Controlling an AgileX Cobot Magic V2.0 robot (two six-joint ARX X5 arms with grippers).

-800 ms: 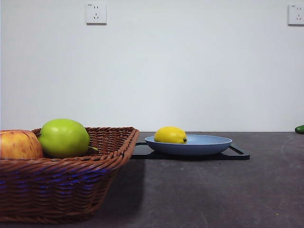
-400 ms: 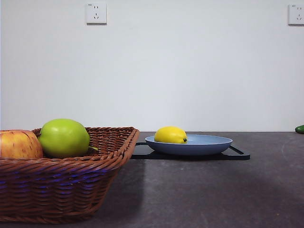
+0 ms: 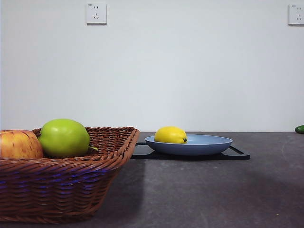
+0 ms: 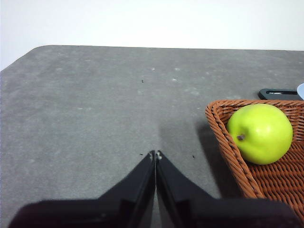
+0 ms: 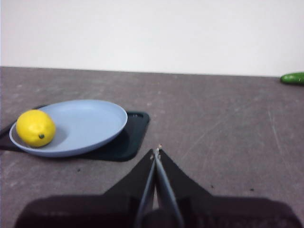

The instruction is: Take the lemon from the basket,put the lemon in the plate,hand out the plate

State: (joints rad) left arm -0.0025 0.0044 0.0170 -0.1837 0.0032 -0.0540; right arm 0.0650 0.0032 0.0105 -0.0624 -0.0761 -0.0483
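— Tabletop [image 3: 199, 190]?
— Dark grey, speckled, under a plain white wall [image 3: 190, 71] with two sockets [image 3: 96, 13].
— Layout?
— Basket [image 3: 61, 185] at 8 o'clock holds a green apple [image 3: 63, 137] and a red-yellow apple [image 3: 18, 144]. Lemon [image 3: 170, 135] lies in the plate [image 3: 209, 145] on a black tray [image 3: 237, 153], centre.
— Grippers?
— Left gripper [image 4: 155, 154] and right gripper [image 5: 156, 151] both pinched closed, empty, above bare table.

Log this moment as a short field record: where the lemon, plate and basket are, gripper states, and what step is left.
lemon: in the plate, at its basket-side edge
plate: on the black tray
basket: holds a green apple and a red-yellow apple
left gripper: shut, empty, beside the basket
right gripper: shut, empty, near the plate
left to do: hand out the plate
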